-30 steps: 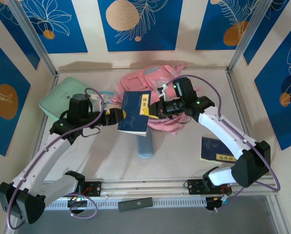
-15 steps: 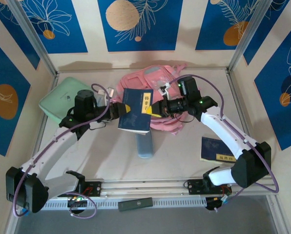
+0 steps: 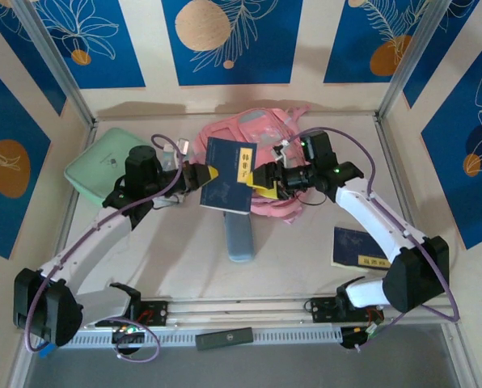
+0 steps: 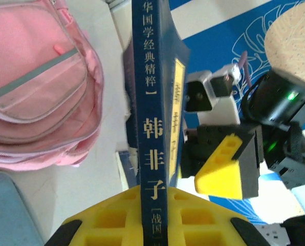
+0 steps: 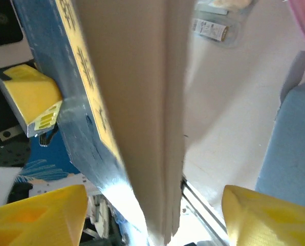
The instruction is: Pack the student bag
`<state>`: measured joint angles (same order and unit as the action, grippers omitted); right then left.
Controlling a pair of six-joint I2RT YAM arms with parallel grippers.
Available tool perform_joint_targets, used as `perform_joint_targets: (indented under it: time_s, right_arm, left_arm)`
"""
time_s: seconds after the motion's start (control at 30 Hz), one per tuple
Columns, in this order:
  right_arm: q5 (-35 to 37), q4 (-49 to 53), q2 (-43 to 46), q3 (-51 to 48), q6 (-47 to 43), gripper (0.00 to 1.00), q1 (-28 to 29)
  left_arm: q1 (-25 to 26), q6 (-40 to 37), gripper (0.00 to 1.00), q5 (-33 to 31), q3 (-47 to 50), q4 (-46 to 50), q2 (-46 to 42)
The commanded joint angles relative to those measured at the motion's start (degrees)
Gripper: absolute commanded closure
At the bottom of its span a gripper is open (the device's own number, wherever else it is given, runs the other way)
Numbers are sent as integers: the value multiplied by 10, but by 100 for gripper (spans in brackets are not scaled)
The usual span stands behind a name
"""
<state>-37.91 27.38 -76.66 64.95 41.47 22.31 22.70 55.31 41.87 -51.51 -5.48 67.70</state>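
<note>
A dark blue book point(image 3: 229, 174) with gold lettering hangs above the table, in front of the pink student bag point(image 3: 257, 129). My left gripper point(image 3: 211, 173) is shut on the book's spine point(image 4: 155, 128), with a yellow finger pressed on each side. My right gripper point(image 3: 265, 176) is open at the book's other edge. Its yellow fingers point(image 5: 45, 215) stand wide apart on either side of the page edge point(image 5: 147, 128) without touching it. The bag point(image 4: 35, 87) lies flat in the left wrist view, its front pocket facing up.
A mint green case point(image 3: 103, 166) lies at the back left. A light blue pouch point(image 3: 241, 238) lies on the table below the book. A second blue book point(image 3: 358, 246) rests at the right, near the right arm. A small clear packet point(image 5: 211, 28) sits by the bag.
The left gripper has moved toward the back of the table, and the book has gone with it, closer to the bag. The left gripper has taken hold of the book.
</note>
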Motion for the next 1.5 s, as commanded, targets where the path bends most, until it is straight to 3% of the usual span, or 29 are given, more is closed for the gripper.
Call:
perform_joint_targets:
  time_s: [0.0,0.27,0.4,0.47,0.63,0.83,1.33,1.37,1.4,1.47]
  right_arm:
    - [-20,13,34,-15,11,20,-8]
    - [-79,-90,35,-53,85,14,-7]
    - [-96,-126,37,-58,111,15,-6]
    - [-105,-153,49,-68,124,18,-12]
    - [-125,-248,75,-102,184,36,-30]
    - [-108,-220,73,-94,161,58,-29]
    - [-67,-146,43,-79,119,99,-36]
    - [-65,-140,46,-79,117,100,-40]
    - [-62,-132,49,-78,113,100,-44]
    - [-53,-108,59,-74,100,100,-52]
  left_arm:
    - [12,66,100,-8,-5,-117,13]
    - [45,164,100,-23,-8,-278,63]
    - [46,168,100,-32,-6,-287,66]
    - [46,140,100,-42,-11,-224,61]
    - [46,101,100,-72,-13,-149,48]
    - [46,78,100,-83,-29,-91,51]
    - [62,59,100,-95,-40,-74,50]
    - [62,54,99,-96,-44,-67,50]
    - [62,48,92,-95,-46,-61,50]
    - [62,30,64,-97,-53,-37,49]
